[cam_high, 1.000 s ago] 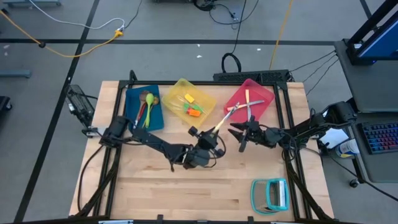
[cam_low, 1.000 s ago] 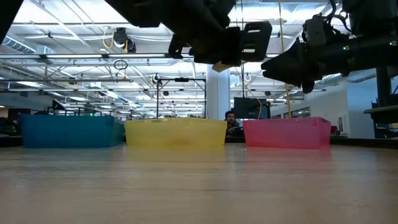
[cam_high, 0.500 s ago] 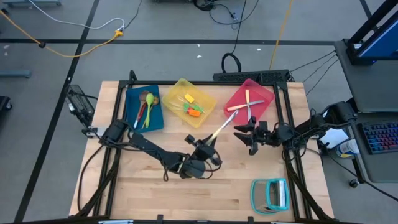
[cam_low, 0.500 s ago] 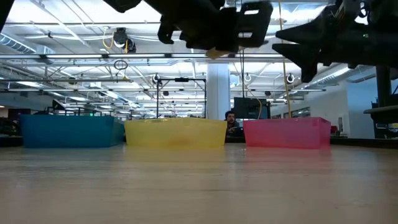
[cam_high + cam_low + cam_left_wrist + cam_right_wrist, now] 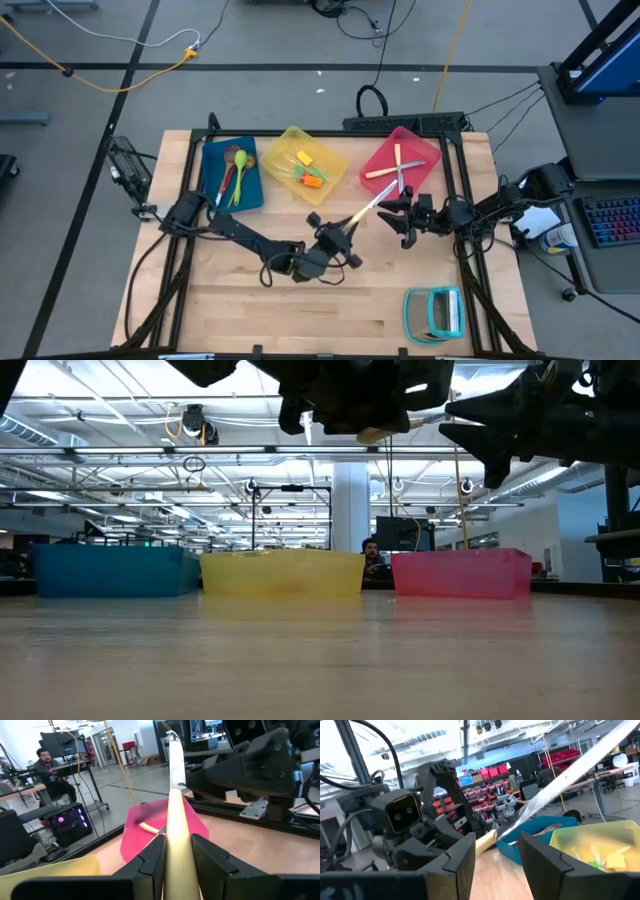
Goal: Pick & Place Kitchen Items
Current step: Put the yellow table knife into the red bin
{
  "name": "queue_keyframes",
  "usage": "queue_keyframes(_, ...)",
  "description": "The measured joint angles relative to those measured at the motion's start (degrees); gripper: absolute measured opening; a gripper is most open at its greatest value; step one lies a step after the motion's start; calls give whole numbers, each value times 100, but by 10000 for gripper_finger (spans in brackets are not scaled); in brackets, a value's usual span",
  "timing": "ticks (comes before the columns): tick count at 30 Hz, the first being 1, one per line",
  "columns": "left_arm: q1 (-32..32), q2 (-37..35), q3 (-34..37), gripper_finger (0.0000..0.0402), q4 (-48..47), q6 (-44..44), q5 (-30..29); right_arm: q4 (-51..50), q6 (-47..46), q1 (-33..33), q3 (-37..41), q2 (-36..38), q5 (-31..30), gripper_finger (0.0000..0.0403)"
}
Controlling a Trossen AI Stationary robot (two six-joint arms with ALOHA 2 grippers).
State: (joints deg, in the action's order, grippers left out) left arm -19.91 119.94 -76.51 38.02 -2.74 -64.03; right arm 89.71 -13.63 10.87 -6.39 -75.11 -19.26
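My left gripper (image 5: 338, 238) is above the table's middle and is shut on a cream-handled knife (image 5: 362, 211). The knife's metal blade (image 5: 174, 750) slants toward the pink bin (image 5: 419, 149). My right gripper (image 5: 394, 216) is open, close by the blade's tip. In the right wrist view the blade (image 5: 570, 772) runs across in front of the gap between the two fingers, and I see no touch. Two more cream-handled pieces (image 5: 398, 168) lie crossed in the pink bin. My left gripper pinches the knife's cream handle (image 5: 177, 851) between its two fingers, which lie along the handle. The knife is lifted clear of the table. It sticks out past the fingertips, blade first, toward the table's far right.
A blue bin (image 5: 230, 172) with wooden, red and green spoons stands at the far left. A yellow bin (image 5: 303, 163) with small spatulas stands beside it. A teal-framed rack (image 5: 435, 313) lies near the right front corner. A person (image 5: 47, 762) sits beyond the table.
My left gripper has drawn the knife back toward the table's near edge, and the blade's tip is still over the pink bin's edge. My right gripper has turned about and shifted a little toward the table's right, and it now faces the blade.
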Motion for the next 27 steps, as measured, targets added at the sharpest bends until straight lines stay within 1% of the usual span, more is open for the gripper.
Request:
queue_keyframes(5,1,0,0,92,2,-2,9,5,-11,-86,-7,0,-20,141)
queue_keyframes(10,1,0,0,92,3,-3,273,7,-144,-190,-11,0,-22,141)
queue_keyframes(15,-1,0,0,92,4,-142,275,21,-245,-376,-262,83,-29,141)
queue_keyframes(19,-10,0,0,92,18,-173,273,9,-403,-380,-297,74,-29,141)
queue_keyframes(23,9,-2,0,92,291,-283,275,7,-542,-380,-297,73,-18,140)
queue_keyframes(25,21,-9,0,92,319,-299,298,5,-520,-380,-297,72,-14,131)
queue_keyframes(27,44,-9,0,92,323,-302,419,7,-552,-380,-297,72,-21,112)
